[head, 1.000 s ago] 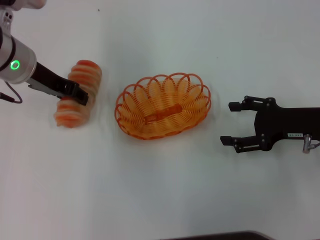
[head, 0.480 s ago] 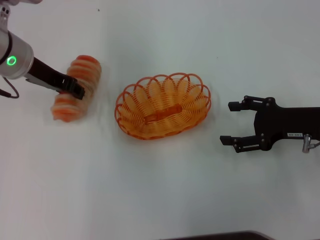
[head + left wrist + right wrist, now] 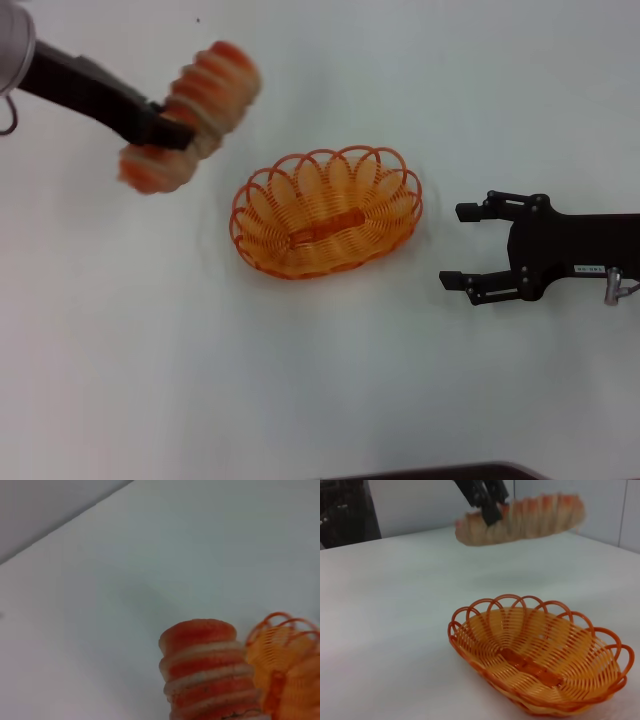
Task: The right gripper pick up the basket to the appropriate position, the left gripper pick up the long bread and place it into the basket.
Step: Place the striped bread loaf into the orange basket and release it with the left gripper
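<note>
The orange wire basket (image 3: 327,211) sits empty on the white table in the middle; it also shows in the right wrist view (image 3: 540,657) and in the left wrist view (image 3: 287,667). My left gripper (image 3: 172,133) is shut on the long bread (image 3: 192,115) and holds it in the air, up and to the left of the basket. The bread also shows in the left wrist view (image 3: 206,667) and in the right wrist view (image 3: 525,517), with the left gripper (image 3: 489,507) clamped on it. My right gripper (image 3: 478,248) is open and empty, low on the table to the right of the basket.
The white table (image 3: 320,400) is bare around the basket. A dark edge (image 3: 440,472) runs along the front of the table. A wall stands behind the table in the right wrist view (image 3: 420,505).
My left gripper has lifted the long bread off the table and carried it up and to the right, toward the basket. The right arm and the basket have not moved.
</note>
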Robot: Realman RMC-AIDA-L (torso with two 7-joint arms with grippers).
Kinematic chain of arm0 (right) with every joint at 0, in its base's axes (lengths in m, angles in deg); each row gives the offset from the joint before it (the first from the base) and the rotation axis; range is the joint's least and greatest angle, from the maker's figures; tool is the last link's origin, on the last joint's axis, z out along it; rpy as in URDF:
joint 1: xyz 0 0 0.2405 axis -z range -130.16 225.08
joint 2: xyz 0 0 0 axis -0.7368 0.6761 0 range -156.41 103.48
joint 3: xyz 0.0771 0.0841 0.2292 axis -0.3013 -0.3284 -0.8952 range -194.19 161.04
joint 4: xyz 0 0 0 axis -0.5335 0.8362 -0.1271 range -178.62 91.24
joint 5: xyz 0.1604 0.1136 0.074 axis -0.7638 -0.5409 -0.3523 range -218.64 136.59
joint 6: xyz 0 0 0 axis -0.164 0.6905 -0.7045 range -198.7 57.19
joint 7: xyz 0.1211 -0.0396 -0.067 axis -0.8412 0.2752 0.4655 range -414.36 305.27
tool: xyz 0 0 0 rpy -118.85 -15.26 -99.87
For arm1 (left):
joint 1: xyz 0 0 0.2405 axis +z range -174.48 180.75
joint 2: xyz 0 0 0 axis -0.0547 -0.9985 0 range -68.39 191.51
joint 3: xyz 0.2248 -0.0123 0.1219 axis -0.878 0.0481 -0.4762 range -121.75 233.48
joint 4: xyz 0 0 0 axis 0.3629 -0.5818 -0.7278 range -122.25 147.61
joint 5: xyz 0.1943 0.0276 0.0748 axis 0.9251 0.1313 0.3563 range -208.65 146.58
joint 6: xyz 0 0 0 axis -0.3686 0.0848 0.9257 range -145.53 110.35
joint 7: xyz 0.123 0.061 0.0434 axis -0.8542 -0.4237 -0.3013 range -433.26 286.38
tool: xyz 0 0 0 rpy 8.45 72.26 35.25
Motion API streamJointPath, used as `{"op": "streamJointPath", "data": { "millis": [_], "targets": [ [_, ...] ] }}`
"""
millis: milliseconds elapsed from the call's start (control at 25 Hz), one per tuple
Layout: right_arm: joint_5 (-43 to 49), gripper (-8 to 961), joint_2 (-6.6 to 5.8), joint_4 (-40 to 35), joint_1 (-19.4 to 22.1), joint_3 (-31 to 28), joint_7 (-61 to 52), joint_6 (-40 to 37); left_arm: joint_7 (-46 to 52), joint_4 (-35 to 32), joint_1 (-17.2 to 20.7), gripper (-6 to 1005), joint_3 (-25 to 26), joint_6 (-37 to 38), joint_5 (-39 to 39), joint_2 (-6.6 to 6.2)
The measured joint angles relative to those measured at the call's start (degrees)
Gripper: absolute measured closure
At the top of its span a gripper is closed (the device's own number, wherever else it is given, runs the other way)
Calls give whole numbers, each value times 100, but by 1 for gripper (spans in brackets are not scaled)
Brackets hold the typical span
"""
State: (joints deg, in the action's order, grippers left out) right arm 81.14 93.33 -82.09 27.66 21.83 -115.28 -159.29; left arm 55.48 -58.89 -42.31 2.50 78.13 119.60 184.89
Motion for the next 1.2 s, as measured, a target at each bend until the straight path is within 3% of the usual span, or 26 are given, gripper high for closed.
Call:
{"op": "streamJointPath", "data": {
  "millis": [160, 240, 440, 600, 680, 920, 1200],
  "targets": [
    [-1, 9, 0, 0, -9, 0, 0, -14, -604, -371, 73, 648, -182, 331, -542, 60],
    [0, 9, 0, 0, -12, 2, 0, -14, -734, -400, 133, 668, -600, 256, -835, 80],
    [0, 8, -4, 52, -40, 16, 0, 8, -866, -161, 279, 707, -1537, -321, -1551, 102],
    [-1, 8, -8, 60, -52, 35, -2, 1, -889, 63, 319, 742, -2078, -765, -1666, 105],
    [-1, 8, -9, 61, -56, 57, -5, 11, -817, 355, 320, 760, -2609, -1231, -1614, 105],
    [10, 8, -9, 62, -59, 80, -8, 18, -749, 472, 430, 638, -2924, -1623, -1565, 102],
    [43, 8, -9, 62, -68, 78, -9, 18, -774, 471, 531, 483, -2899, -1731, -1584, 91]
  ]
}}
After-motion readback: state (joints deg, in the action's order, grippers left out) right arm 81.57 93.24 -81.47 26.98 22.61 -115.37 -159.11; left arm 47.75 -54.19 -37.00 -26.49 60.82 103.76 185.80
